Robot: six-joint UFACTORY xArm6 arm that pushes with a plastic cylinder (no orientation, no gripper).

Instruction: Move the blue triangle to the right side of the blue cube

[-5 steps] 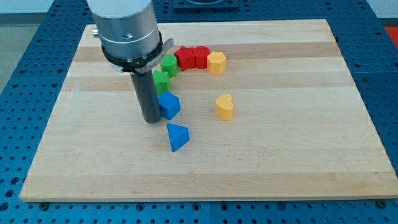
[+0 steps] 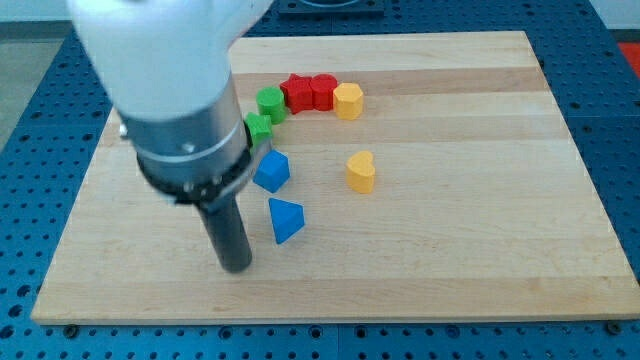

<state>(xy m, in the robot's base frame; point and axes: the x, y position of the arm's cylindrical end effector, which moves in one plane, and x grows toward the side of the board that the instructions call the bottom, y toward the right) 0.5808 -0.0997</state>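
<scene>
Rod down on the wooden board [image 2: 480, 280], no pincer fitted, nothing held.
My tip [image 2: 236, 268] sits left of and below the blue triangle [image 2: 285, 219], apart. Blue cube [image 2: 271, 171] just beyond; yellow heart [image 2: 361, 171] rightward; green, red, yellow blocks at top.

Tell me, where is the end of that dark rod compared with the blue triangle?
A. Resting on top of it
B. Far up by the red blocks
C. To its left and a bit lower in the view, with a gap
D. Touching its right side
C: my tip sits left of and slightly below the blue triangle, with bare board between them.
</scene>
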